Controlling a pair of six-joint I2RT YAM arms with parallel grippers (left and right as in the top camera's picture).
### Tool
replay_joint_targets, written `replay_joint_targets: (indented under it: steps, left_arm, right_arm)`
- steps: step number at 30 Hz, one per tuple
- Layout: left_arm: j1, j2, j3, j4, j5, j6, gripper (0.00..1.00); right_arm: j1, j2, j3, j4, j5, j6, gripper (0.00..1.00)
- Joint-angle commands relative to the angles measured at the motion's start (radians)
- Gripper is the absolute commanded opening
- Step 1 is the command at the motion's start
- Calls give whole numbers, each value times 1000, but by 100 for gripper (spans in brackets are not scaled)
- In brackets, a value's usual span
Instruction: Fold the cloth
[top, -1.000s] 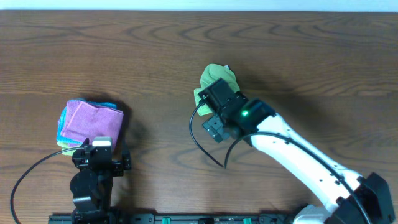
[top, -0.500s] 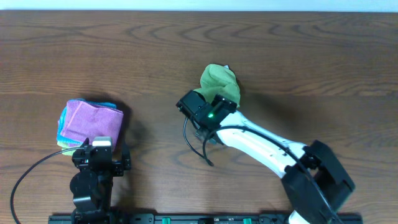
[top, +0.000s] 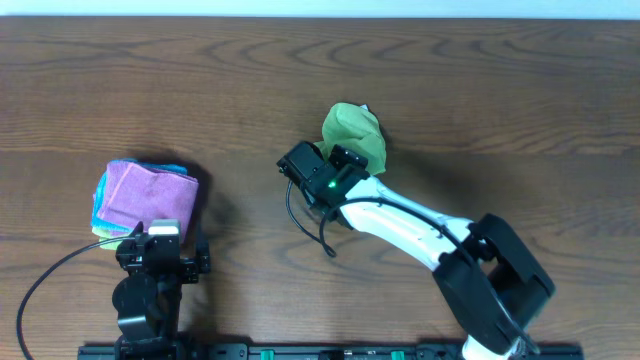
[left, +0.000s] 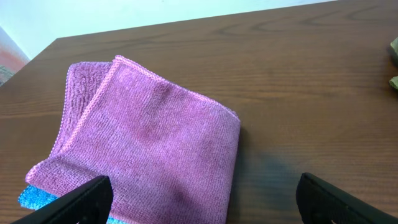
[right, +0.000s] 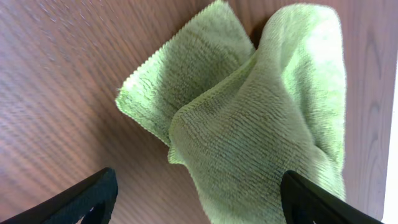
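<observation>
The cloth (top: 354, 130) lies bunched in a lump near the middle of the desk (top: 500, 80), a little to the far side, and no fold has been made. In the right wrist view it (right: 261, 124) shows one loose corner out flat and a thick rolled ridge beside it. The right tool (right: 202, 199) hangs over the cloth's near-left edge with its jaws wide and nothing held.

The main risk is a pinch on the ridge rather than a single corner. That would catch several layers, so the cloth would lift as a wad and not spread out. A grasp set too shallow could slip off the fuzzy hem, and a drag across the wood could twist the lump tighter.

At the near left, well apart, the left tool (left: 205, 199) also stands wide and empty over a pile with the pink cloth (left: 149, 143) on top.

Count — one green cloth, one pink cloth, one blue and one yellow-green cloth peeking out beneath it, two tools and one desk. Whether more lies under the pink one I cannot tell.
</observation>
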Motion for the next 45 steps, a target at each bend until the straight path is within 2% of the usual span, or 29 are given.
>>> replay_joint_targets:
  steps: [1, 5, 11, 15, 22, 33, 37, 40, 42, 44, 45]
  left_arm:
    - [-6, -6, -21, -6, -7, 17, 95]
    - [-6, -6, -21, -6, -7, 17, 95]
    - [-6, -6, -21, -6, -7, 17, 95]
    - [-6, -6, -21, -6, -7, 17, 95]
    - [-6, -6, -21, -6, -7, 17, 95]
    - [-6, -6, -21, -6, -7, 17, 95]
    - [-6, -6, -21, -6, -7, 17, 95]
    - [-6, -6, -21, -6, -7, 17, 95]
    - [-6, -6, -21, -6, -7, 17, 95]
    - [-6, -6, -21, -6, -7, 17, 95]
    - [-6, -6, -21, -6, -7, 17, 95]
  right_arm:
    - [-13, 27, 10, 10, 16, -18, 81]
    - [-16, 27, 10, 50, 16, -18, 69]
    - [-51, 34, 10, 70, 16, -18, 60]
    - [-81, 43, 10, 64, 15, -18, 61]
    - [-94, 44, 10, 64, -10, -17, 74]
    - [-94, 85, 10, 65, -49, -6, 66]
    - [-93, 109, 10, 69, -48, -5, 57]
    - [-94, 110, 10, 83, -37, 2, 44]
    - [-93, 109, 10, 92, -11, 2, 26]
    - [-90, 109, 11, 99, 28, 2, 14]
    - [-85, 109, 14, 100, 61, 3, 3]
